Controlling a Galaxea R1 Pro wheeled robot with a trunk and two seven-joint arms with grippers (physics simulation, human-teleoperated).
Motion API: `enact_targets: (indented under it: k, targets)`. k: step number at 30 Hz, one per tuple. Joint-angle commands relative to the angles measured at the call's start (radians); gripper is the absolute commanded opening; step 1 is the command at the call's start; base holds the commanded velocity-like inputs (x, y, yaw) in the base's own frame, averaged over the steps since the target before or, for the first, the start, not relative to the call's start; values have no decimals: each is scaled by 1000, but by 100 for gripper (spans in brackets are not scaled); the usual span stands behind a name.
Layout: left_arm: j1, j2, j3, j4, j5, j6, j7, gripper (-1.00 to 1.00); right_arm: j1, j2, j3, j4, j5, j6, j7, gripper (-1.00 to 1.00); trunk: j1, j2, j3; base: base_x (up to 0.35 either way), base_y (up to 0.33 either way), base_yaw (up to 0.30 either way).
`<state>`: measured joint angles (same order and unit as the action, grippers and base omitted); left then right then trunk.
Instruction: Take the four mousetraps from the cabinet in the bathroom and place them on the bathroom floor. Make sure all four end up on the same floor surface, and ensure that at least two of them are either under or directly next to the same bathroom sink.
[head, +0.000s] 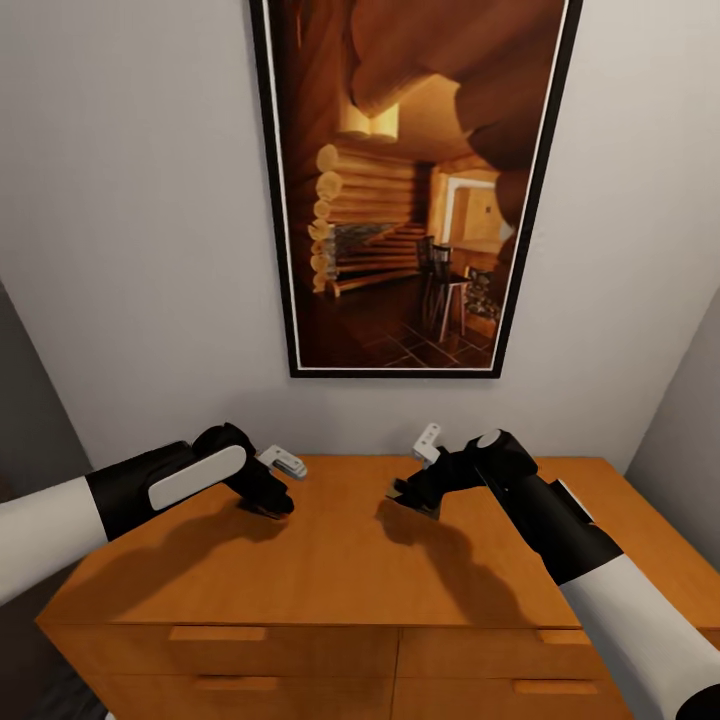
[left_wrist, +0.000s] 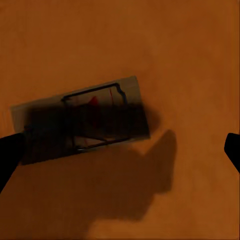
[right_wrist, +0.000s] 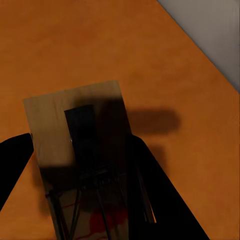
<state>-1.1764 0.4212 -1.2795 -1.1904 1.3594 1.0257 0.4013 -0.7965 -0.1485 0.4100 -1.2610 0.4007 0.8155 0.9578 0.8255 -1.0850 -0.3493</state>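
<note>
On the flat top of the orange-brown cabinet (head: 330, 570) a mousetrap (left_wrist: 127, 92) lies flat, a small brown slab with a dark wire frame. My left gripper (head: 268, 503) hovers just over it, open wide, one black finger (left_wrist: 10, 155) at the trap's end and the other well off to the side. A second mousetrap (right_wrist: 50, 125) sits lengthwise between the fingers of my right gripper (head: 408, 495), which press on both of its long edges just above the cabinet top (right_wrist: 75, 40). In the head view both traps are mostly hidden under the grippers.
A tall framed picture (head: 410, 190) of a log interior hangs on the pale wall right behind the cabinet. Drawer fronts with slim bar handles (head: 217, 633) face me below. Grey walls close in at both sides of the cabinet.
</note>
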Motion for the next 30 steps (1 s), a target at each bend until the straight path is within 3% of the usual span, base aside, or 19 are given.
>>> enact_targets:
  k: [1, 30]
  targets:
    - [-2, 1, -2, -1, 10, -1, 10, 100, -1, 0, 1, -1, 10, 2, 9, -100, 0, -1, -1, 0, 84, 0]
    - [-2, -11, -1, -1, 10, -1, 10, 100, -1, 0, 1, -2, 11, 2, 9, -100, 0, -1, -1, 20, 68, 0]
